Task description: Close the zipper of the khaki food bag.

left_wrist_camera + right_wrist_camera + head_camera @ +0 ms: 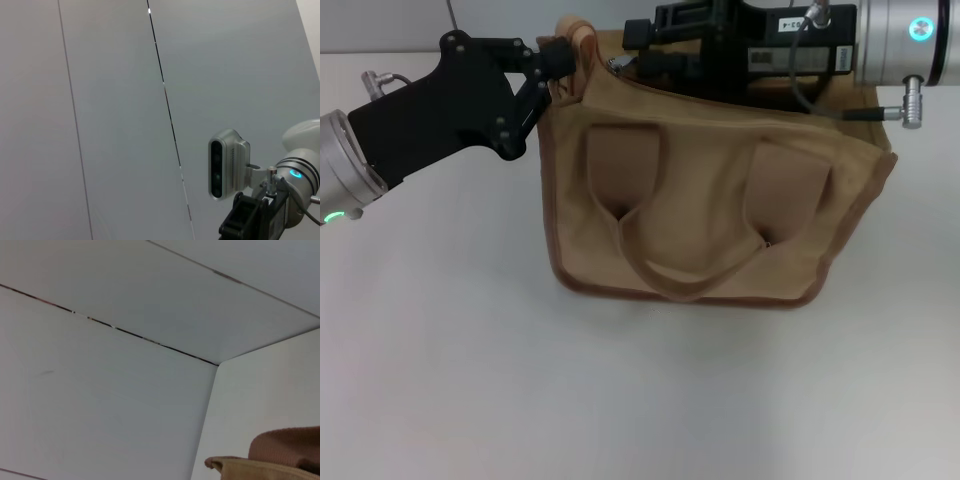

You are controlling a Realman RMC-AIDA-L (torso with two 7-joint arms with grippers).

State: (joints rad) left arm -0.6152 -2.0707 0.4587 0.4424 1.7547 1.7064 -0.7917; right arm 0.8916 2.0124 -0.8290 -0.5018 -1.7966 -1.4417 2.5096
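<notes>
The khaki food bag stands upright in the middle of the white table in the head view, a wide handle hanging down the front. My left gripper is at the bag's upper left corner, shut on the fabric end there. My right gripper lies over the bag's top edge and points toward the left gripper. The zipper is mostly hidden behind it; a small silver piece shows at its tip. The right wrist view catches a khaki fold of the bag against the wall.
The white table spreads in front of and to the left of the bag. A grey panelled wall stands behind. In the left wrist view the right arm's wrist camera shows.
</notes>
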